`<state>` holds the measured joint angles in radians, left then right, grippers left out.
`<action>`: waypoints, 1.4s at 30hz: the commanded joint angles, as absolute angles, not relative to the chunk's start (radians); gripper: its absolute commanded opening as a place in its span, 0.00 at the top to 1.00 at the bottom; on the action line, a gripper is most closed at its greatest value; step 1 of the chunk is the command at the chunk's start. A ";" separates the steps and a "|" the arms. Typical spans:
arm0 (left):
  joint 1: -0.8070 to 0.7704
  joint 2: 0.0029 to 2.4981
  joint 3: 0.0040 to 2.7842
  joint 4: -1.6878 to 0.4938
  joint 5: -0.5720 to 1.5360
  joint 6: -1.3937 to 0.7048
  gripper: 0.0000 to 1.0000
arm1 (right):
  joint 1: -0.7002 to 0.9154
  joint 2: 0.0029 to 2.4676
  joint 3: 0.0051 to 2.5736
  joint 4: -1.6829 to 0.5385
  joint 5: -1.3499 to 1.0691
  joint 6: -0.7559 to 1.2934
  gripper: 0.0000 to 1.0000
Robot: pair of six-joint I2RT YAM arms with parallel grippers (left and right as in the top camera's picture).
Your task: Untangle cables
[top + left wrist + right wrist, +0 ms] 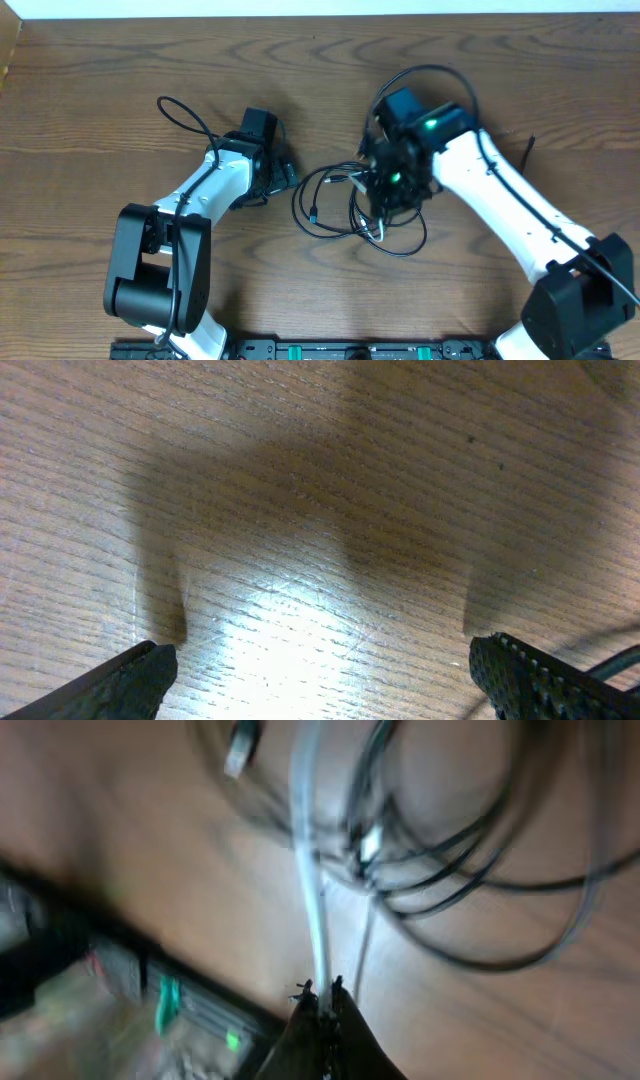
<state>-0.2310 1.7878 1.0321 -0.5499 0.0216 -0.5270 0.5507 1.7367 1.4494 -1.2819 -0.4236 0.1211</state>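
Right gripper [322, 994] pinched shut on thin white cable [308, 870], drawn straight. Thin black looping cables [470, 890] bunched mid wooden table [100, 120], between arms. Left gripper [320, 672] wide, empty, just beside. Risks: unanchored pull drags whole bunch, tightens loops; white cable slips from pinch.

Table [100, 120]: brown wood-grain top. Cables [352, 212]: thin black cords lying on it in one tangled heap of overlapping loops, near the table's centre. One white cable [308, 860] runs among them. Small plug ends rest on the wood beside the loops.
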 commanded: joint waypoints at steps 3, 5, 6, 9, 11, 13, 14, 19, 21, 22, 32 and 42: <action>-0.233 1.792 1.049 -0.553 0.019 -0.529 0.00 | 0.573 1.746 1.444 -1.393 -0.693 -0.335 0.99; -0.233 1.792 1.049 -0.553 0.019 -0.529 0.00 | 0.563 1.746 1.444 -1.414 -0.807 -0.426 0.99; -0.233 1.792 1.049 -0.553 0.019 -0.529 0.00 | 0.549 1.745 1.446 -1.446 -0.893 -0.539 0.99; -0.233 1.792 1.049 -0.553 0.019 -0.529 0.00 | 0.522 1.745 1.446 -1.507 -0.959 -0.682 0.99; -0.233 1.792 1.049 -0.553 0.019 -0.529 0.00 | 0.500 1.745 1.446 -1.522 -0.958 -0.731 0.99; -0.233 1.792 1.049 -0.553 0.019 -0.529 0.00 | 0.488 1.747 1.444 -1.470 -0.881 -0.697 0.98; -0.233 1.792 1.049 -0.553 0.019 -0.529 0.00 | 0.485 1.749 1.441 -1.420 -0.818 -0.593 0.99; -0.233 1.792 1.049 -0.553 0.019 -0.529 0.00 | 0.510 1.762 1.426 -1.255 -0.287 0.060 0.99; -0.233 1.792 1.049 -0.553 0.019 -0.529 0.00 | 0.535 1.764 1.426 -1.339 -0.099 0.116 0.99; -0.233 1.792 1.049 -0.553 0.019 -0.529 0.00 | 0.541 1.764 1.426 -1.365 -0.060 0.128 0.99; -0.233 1.792 1.049 -0.553 0.019 -0.529 0.00 | 0.516 1.764 1.426 -1.293 -0.542 -0.059 0.99; -0.233 1.792 1.049 -0.553 0.019 -0.529 0.00 | 0.242 1.764 1.435 -0.772 -0.935 0.244 0.99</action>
<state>-0.2310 1.7878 1.0321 -0.5499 0.0216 -0.5274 0.3477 1.7607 1.4235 -0.8852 -0.7151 0.0948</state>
